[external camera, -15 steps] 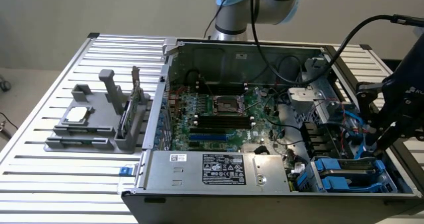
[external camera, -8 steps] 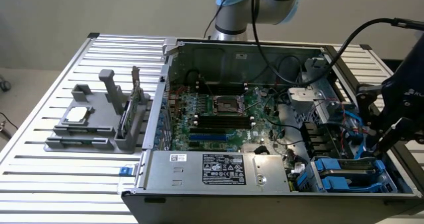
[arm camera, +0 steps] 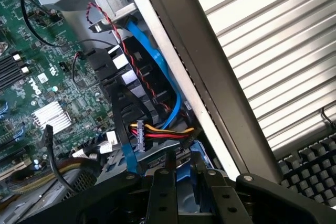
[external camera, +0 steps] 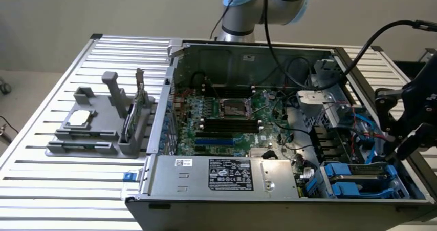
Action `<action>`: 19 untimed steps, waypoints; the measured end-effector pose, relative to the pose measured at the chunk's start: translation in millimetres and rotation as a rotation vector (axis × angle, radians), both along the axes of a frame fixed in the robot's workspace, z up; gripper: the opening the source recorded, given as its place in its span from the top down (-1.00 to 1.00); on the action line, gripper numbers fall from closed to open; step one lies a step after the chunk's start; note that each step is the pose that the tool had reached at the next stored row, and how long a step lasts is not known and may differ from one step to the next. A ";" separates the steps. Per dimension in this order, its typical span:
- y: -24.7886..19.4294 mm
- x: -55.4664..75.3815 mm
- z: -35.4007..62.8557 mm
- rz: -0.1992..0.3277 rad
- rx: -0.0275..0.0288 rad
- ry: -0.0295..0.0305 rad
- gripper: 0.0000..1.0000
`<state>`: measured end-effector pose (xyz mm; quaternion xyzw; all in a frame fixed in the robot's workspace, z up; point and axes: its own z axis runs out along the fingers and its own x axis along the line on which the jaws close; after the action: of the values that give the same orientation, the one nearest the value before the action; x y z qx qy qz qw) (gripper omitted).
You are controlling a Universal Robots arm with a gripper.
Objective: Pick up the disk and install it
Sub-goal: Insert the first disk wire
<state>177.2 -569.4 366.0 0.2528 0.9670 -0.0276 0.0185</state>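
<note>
a slatted metal table (external camera: 41, 200) spans the exterior view, and an open computer case (external camera: 204, 215) lies on it from the centre out to four o'clock. the robot arm (external camera: 266, 5) rises behind the case at twelve o'clock. inside the case, the green motherboard (external camera: 225, 123) sits near the centre, with a grey labelled power-supply box (external camera: 225, 177) against the near wall at six o'clock. a grey holder (external camera: 89, 144) stands on the table at nine o'clock, well apart from the case wall. the disk (external camera: 358, 172) (arm camera: 187, 190) lies flat in the drive bay at the case's four o'clock corner, its blue carrier frame showing around it. the black gripper (external camera: 399, 151) (arm camera: 186, 169) reaches down at the disk's three o'clock end; seen from the wrist, its two fingers (arm camera: 163, 187) sit apart above the blue-framed edge, not clamped on it (as far as the close view shows). a small square silver chip (external camera: 77, 118) rests on the holder.
</note>
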 end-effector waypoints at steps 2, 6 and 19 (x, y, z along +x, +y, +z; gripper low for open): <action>-2.2 1.4 -0.1 0.000 0.0004 0.0044 0.48; -8.3 2.5 0.0 0.000 0.0039 0.0133 0.48; -26.9 2.7 0.0 -0.004 0.0513 0.0192 0.48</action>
<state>179.9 -596.2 365.9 0.2550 0.9669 -0.0052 0.0027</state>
